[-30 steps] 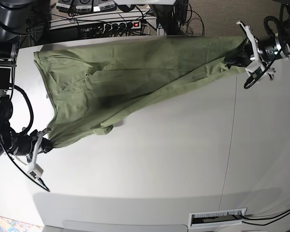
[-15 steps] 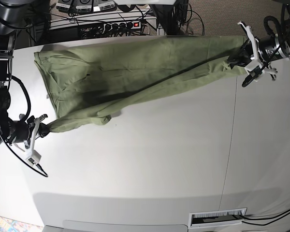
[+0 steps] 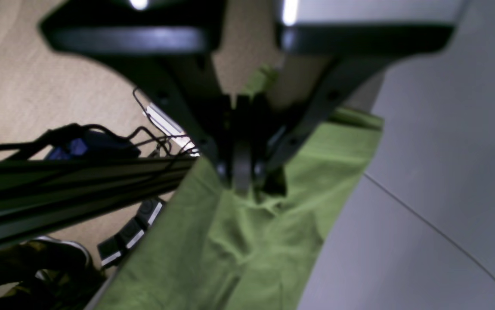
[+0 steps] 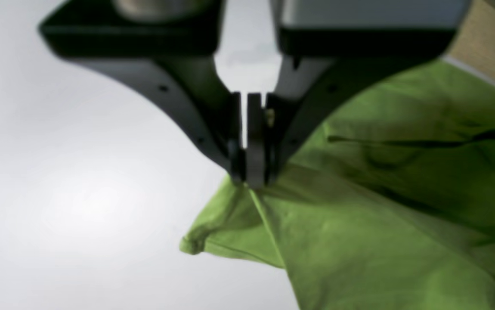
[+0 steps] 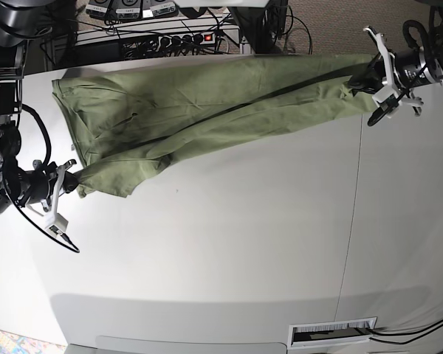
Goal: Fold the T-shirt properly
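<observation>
Both grippers pinched tight on the T-shirt [image 5: 207, 110]: left gripper [image 5: 363, 80] at two o'clock, right gripper [image 5: 72, 183] at nine. Keep it taut, lay that fold down evenly!

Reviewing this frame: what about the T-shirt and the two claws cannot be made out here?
- T-shirt: neckline and sleeves, lost in folds, base view.
- Left claw: which garment part it pinches; blurred fingers cover it, left wrist view.
- Right claw: same, right wrist view.
- Table: its near edge, cut off by the frame.
</observation>
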Robot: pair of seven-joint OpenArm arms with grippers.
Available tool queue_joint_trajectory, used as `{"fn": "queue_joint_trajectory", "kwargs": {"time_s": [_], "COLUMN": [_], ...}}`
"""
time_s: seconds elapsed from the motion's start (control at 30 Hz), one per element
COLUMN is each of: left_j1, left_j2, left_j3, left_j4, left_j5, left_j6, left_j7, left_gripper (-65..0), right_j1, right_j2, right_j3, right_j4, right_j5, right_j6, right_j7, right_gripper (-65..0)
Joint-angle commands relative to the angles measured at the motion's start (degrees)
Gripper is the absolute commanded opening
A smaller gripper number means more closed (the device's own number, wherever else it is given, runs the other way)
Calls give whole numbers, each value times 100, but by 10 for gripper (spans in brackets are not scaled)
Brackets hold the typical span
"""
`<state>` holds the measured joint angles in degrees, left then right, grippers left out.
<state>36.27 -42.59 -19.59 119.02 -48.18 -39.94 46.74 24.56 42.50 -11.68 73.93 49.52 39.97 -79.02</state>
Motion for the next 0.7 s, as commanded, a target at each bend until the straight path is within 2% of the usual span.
{"fn": "queue_joint_trajectory", "kwargs": {"time_s": [0.0, 0.07, 0.17, 0.27, 0.47, 0.57, 0.67], "left_j1": [7, 7, 7, 7, 7, 9, 11], "left_j2": [-107, -107, -107, -107, -107, -109, -105], "left_j3": [-57, -57, -57, -57, -57, -57, -57], "left_j4": [76, 76, 76, 76, 76, 76, 76], "left_j5": [-81, -59, 72, 129, 415, 560, 599], "left_j6": [-6, -6, -6, -6, -6, -6, -6], "left_j7": [-125, -177, -177, -179, -612, -605, -498], "left_gripper": [-650, -650, -530, -435, -424, -424, -424], "right_j1": [149, 149, 149, 151, 151, 140, 85], "right_j2": [118, 116, 116, 116, 114, 90, -92], "right_j3": [59, 59, 59, 59, 59, 59, 59], "right_j4": [74, 74, 74, 74, 76, 76, 76], "right_j5": [33, 33, 37, 61, 63, 302, 382], "right_j6": [3, 3, 3, 3, 3, 3, 3], "right_j7": [63, 61, 55, 83, 101, 50, -7], "right_gripper": [-650, -650, -650, -577, -566, -566, -566]}}
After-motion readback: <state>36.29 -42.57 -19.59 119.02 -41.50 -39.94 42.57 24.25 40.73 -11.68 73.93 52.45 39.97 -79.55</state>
